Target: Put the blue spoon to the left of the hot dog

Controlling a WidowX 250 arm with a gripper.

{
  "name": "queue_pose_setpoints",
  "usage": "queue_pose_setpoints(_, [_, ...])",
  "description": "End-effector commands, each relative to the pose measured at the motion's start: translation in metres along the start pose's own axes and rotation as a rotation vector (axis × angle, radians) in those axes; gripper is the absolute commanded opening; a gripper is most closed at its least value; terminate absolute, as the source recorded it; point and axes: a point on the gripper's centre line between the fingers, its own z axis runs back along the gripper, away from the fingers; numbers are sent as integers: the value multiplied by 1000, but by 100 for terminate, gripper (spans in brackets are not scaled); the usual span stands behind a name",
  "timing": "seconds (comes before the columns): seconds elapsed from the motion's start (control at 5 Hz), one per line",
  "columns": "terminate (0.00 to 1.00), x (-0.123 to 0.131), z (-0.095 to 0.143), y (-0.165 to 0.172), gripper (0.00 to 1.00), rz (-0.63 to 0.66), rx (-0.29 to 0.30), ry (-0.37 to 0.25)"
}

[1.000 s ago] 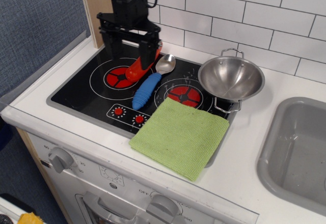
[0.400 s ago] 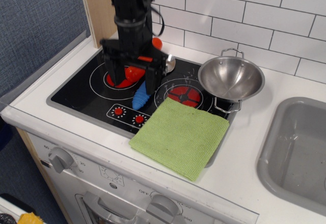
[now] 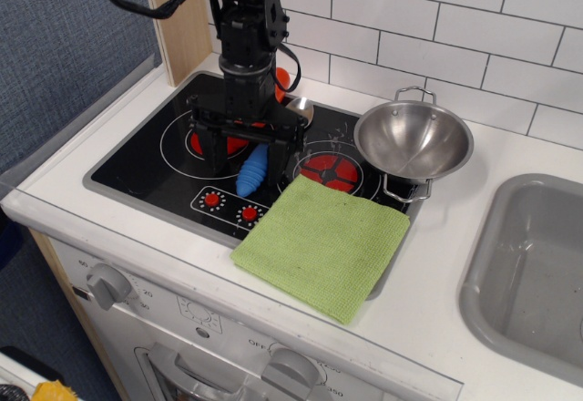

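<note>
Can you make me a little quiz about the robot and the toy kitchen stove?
1. True or false: the gripper is down over the blue spoon on the stovetop.
2. Which thing lies on the stove's front right corner?
A. a green cloth
B. a yellow sponge
C. a white plate
3. Fill in: the steel pot stands to the ____ of the spoon in the picture.

Key: 1 true; 2 A; 3 right. The hot dog is mostly hidden behind the arm, with only a red bit showing.
</note>
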Motion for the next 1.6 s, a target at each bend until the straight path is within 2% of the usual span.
queue_pose_setpoints(0.0, [0, 1, 13, -3, 0, -33, -4, -49])
queue_pose_setpoints(0.2, [0, -1, 24, -6, 0, -52, -17, -80])
queue_pose_setpoints(0.4, [0, 5, 56, -1, 0, -103, -40, -133])
queue_pose_setpoints(0.6, [0, 27, 97, 22, 0, -131, -92, -207])
queue_pose_setpoints(0.8, [0, 55, 105, 62, 0, -142, -17, -229])
queue_pose_setpoints(1.0, [0, 74, 84, 87, 0, -167, 50, -152])
queue_pose_setpoints(1.2, [0, 76, 70, 99, 0, -163, 99, -123])
queue_pose_setpoints(1.4, [0, 76, 56, 106, 0, -117, 114, -90])
